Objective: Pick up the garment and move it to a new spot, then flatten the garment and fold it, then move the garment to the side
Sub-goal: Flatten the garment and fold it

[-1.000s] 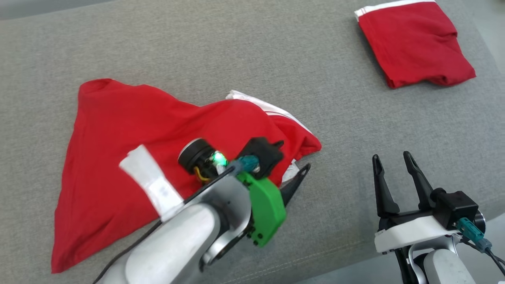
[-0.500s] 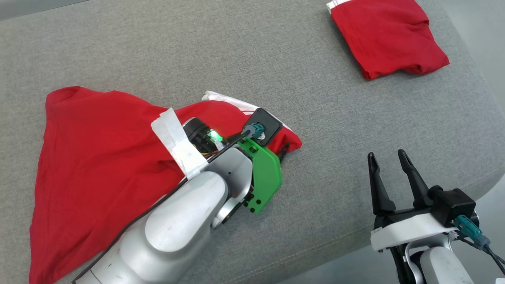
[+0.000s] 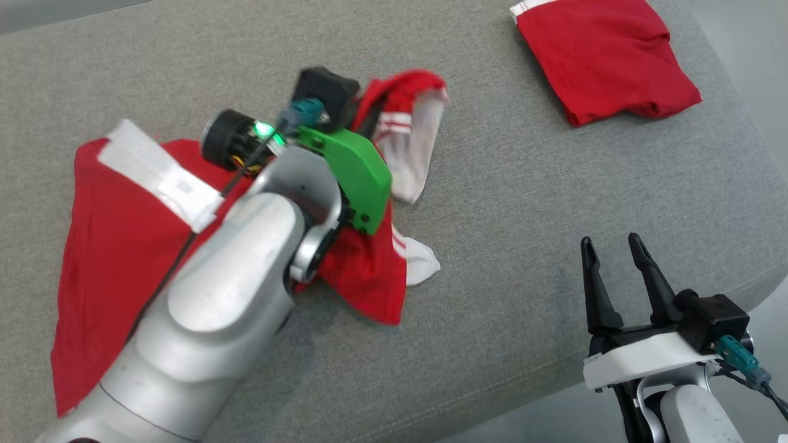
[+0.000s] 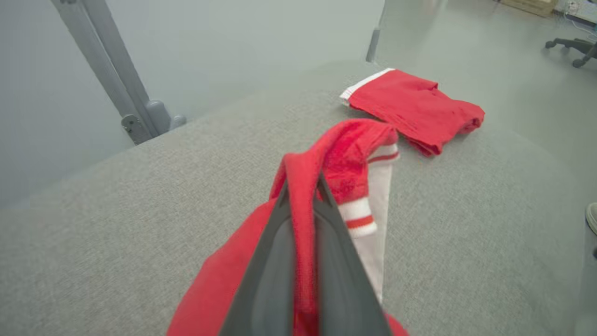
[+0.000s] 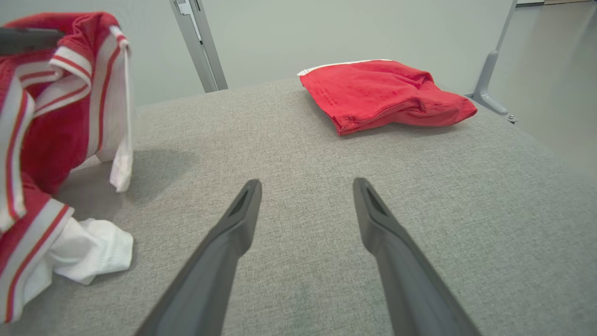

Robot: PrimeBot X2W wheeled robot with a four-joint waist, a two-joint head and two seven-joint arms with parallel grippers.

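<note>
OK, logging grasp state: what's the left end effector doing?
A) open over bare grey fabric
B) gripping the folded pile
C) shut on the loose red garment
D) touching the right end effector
C: the left end effector pinches a ridge of the loose red garment.

even bright light, soft shadows, slight motion blur

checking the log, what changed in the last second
The left gripper moved up and away from the robot while still open, dragging the cloth, then closed on the garment. The right gripper stayed open and parked; the folded red garment stayed put.
</note>
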